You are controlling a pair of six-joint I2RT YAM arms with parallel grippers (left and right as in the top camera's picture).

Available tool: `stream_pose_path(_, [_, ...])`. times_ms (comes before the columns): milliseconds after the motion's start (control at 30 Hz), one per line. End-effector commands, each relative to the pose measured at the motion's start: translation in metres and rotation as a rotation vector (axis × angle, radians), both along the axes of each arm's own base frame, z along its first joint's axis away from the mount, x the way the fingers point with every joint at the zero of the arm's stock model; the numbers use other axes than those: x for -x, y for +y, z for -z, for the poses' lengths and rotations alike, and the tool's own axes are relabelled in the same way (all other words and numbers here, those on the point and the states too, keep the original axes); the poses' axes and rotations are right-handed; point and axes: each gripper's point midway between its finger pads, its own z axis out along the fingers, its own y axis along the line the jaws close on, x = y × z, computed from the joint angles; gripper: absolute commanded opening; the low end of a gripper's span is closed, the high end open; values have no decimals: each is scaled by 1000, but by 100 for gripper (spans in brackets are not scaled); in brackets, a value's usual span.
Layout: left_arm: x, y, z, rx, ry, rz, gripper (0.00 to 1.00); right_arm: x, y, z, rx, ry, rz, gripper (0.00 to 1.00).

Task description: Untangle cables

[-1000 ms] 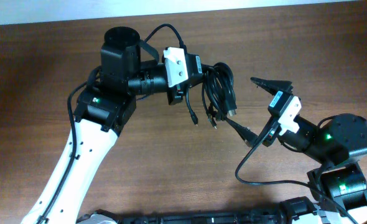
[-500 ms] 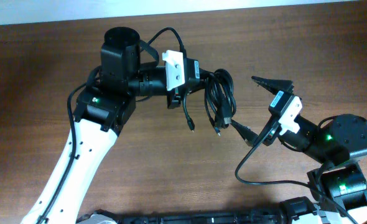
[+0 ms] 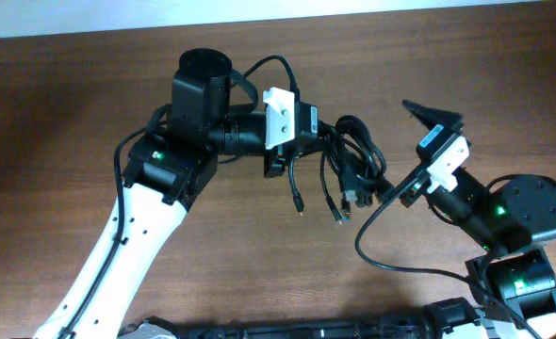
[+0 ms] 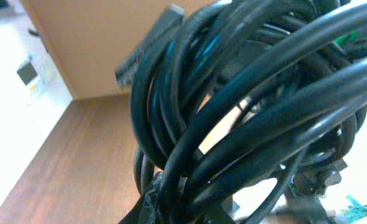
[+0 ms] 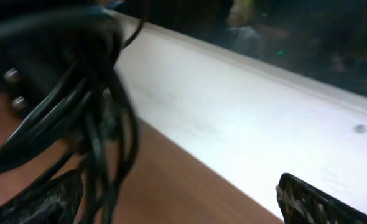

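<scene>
The cables are a tangled bundle of black loops, held above the wooden table. Loose plug ends dangle below them. My left gripper is shut on the bundle's left side. In the left wrist view the cables fill the frame and my left gripper is pinched on them at the bottom edge. My right gripper stands open just right of the bundle. In the right wrist view the cables hang against its left finger, with bare gap up to the right finger.
The right arm's own thick black wire loops over the table in front of the bundle. A white strip runs along the table's far edge. The right arm's base sits at the lower right.
My left arm has carried the bundle rightward, up to the right gripper's lower finger. The right gripper has shifted slightly right and up. It stays open.
</scene>
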Motion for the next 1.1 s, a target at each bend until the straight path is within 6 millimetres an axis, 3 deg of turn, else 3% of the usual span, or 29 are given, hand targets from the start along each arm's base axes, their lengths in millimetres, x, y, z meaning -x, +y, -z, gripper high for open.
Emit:
stream_pose_path(0, [11,1,-12,6,-26,8,0,-12,-22,-12,-22,-43,150,99])
stream_pose_path(233, [-6,5,4,-70,-6,-106,0,-28,-58,-8,-30,-22,379,99])
stream_pose_path(500, [-40,19,25,-185,2,-327,0,-29,-62,11,-8,53,404,99])
stream_pose_path(733, [-65,34,33,-228,56,-516,0,-15,-28,34,21,150,195,99])
stream_pose_path(900, [-80,45,37,-235,137,-655,0,2,-1,34,16,156,11,99])
stream_pose_path(1067, [-80,45,37,-228,164,-667,0,16,15,33,11,160,-117,99])
